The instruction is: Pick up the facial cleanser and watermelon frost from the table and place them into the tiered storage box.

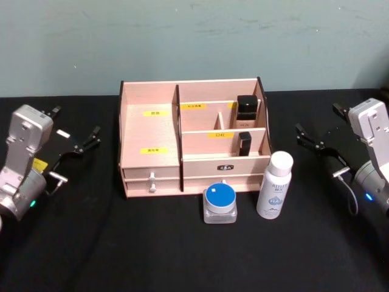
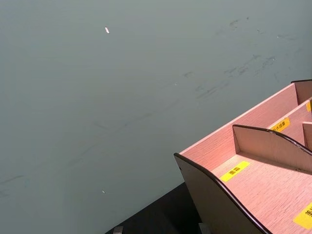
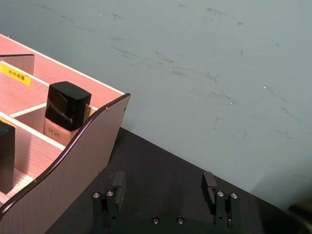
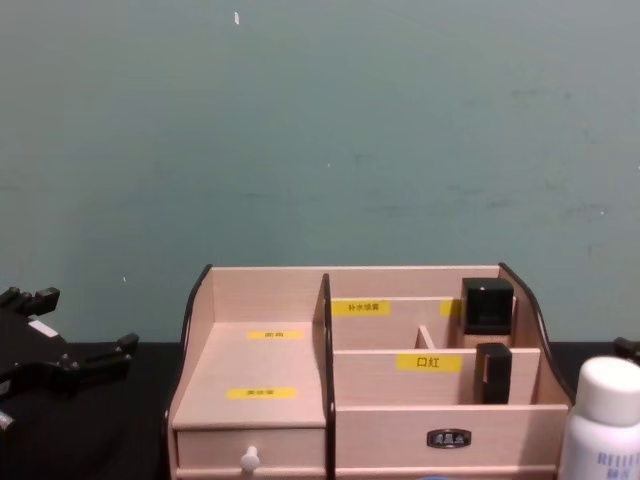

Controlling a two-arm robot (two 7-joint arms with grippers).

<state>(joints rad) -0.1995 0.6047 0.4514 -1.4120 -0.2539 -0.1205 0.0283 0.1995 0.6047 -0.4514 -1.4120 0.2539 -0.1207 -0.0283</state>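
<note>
Cropping the white bottle (image 4: 603, 420), the chest view hides its base.

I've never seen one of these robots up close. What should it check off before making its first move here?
1. The white bottle stands upright by the front right corner of the tiered storage box: ok.
2. The blue-lidded jar sits upright before the drawers, apart from the bottle: ok.
3. The right gripper, right of the box, has open fingers holding nothing: ok.
4. The left gripper, left of the box, has open fingers holding nothing: ok.
5. Room in the box: its wide left section is bare; a black-capped bottle and black tube sit at right: ok.
6. Which item is the cleanser: cannot tell, labels unreadable.
</note>
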